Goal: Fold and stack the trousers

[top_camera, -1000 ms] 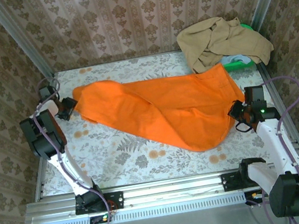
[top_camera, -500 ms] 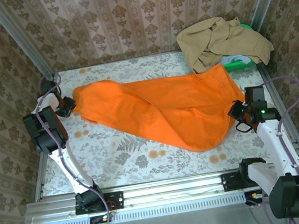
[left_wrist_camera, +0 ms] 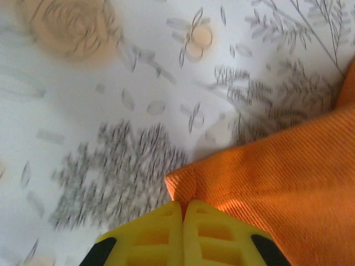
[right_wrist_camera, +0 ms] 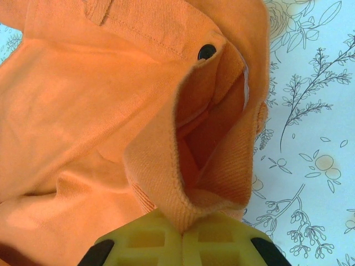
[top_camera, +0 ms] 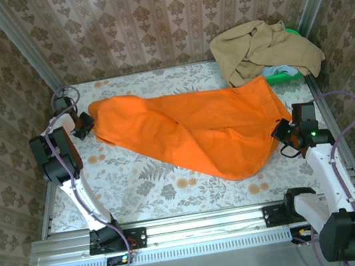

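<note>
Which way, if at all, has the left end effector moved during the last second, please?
Yes, slightly: the left end effector has crept toward the middle of the table, clamped on the leg end of the trousers.

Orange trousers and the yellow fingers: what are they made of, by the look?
trousers: likely woven cotton twill, matte; diagonal ribs, stitched seams, dark button. Left fingers: probably moulded plastic or rubber, yellow, slightly glossy; gridded recesses.
</note>
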Robot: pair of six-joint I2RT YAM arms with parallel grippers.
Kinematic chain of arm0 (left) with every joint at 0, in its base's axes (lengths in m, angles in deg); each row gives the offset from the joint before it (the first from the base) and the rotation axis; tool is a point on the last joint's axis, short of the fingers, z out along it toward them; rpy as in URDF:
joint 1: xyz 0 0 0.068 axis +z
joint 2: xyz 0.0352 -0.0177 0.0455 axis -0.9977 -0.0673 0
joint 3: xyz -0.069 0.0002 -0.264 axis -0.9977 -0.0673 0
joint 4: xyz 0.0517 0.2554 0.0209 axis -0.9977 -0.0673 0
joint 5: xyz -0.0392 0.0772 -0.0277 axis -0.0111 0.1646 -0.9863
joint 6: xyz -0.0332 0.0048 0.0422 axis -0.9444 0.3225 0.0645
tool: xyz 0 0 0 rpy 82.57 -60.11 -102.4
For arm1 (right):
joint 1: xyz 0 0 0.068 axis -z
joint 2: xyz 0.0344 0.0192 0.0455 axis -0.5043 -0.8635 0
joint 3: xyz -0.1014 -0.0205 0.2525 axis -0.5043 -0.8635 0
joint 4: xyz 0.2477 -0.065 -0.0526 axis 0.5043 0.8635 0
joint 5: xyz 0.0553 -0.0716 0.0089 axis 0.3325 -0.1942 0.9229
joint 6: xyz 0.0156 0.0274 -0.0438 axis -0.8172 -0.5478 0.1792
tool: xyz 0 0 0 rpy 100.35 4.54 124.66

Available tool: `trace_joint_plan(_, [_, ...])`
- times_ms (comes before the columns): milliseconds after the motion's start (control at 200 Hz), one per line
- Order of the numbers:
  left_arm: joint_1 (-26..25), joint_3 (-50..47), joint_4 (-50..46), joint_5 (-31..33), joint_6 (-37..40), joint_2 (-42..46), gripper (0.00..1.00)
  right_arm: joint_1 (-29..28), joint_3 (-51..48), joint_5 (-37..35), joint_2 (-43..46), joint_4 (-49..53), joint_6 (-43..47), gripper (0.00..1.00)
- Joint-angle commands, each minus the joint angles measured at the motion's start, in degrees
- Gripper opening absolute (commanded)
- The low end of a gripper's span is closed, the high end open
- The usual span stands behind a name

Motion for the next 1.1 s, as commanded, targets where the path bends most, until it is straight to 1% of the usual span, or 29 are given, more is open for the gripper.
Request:
trace_joint_plan(0, [-0.27,-2.84,-1.75,-2.12,0.16,11.3,0.0,0.45,1.31,-0.04,0.81,0.13,0.18,0.05])
trace_joint_plan(135, [1.26,-7.56,-4.95,-2.84,-1.47,26.53,0.0,1.22,1.66,-0.05,1.16,1.01,-0.39,0.02])
trace_joint_plan(270, [4.09,-8.21,-13.41,-3.98,-0.39,40.46,0.0,1.7,2.34,0.91,1.92,1.75,-0.66,0.0])
trace_joint_plan(370, [5.93,-8.34,-19.65,-4.55,1.09,49.12,0.0,2.12,3.38,0.95,3.03,2.58,-0.58,0.0])
trace_joint_plan(500, [7.6,-9.77,-27.2,-5.11,2.69,57.69,0.0,2.45,5.59,1.4,3.58,3.84,-0.91,0.0])
trace_joint_plan(590, [11.32,-10.24,-32.33,-7.2,4.12,63.38,0.0,3.85,7.74,2.64,4.82,5.54,-0.77,0.0])
trace_joint_plan(650, [14.3,-9.47,-36.09,-6.59,5.64,66.48,0.0,5.55,9.42,2.72,6.0,7.39,-0.23,0.0])
trace_joint_plan(700, [13.45,-8.45,-39.18,-2.19,6.41,68.07,0.0,6.84,10.38,2.23,6.78,8.67,-0.33,0.0])
trace_joint_plan(760, [13.59,-9.6,-40.36,-0.08,5.43,69.95,0.0,7.88,11.09,3.47,6.75,8.42,-1.53,0.0])
trace_joint_plan(855, [14.55,-12.0,-41.09,-0.48,4.71,71.99,0.0,10.37,11.62,4.83,6.22,8.86,-1.87,0.0])
trace_joint_plan(910, [15.11,-12.62,-42.08,1.61,5.38,72.54,0.0,10.89,11.13,4.27,6.72,8.46,-2.23,0.0])
trace_joint_plan(955, [15.15,-12.96,-42.83,3.43,5.63,72.73,0.0,11.09,10.77,5.44,6.81,8.24,-2.39,0.0])
trace_joint_plan(1030, [15.53,-14.73,-42.67,3.08,5.89,72.97,0.0,11.08,9.22,6.25,7.69,8.22,-2.5,0.0])
trace_joint_plan(1095, [16.64,-18.63,-41.94,1.86,5.57,73.76,0.0,11.09,6.85,6.68,8.98,8.05,-2.65,0.01])
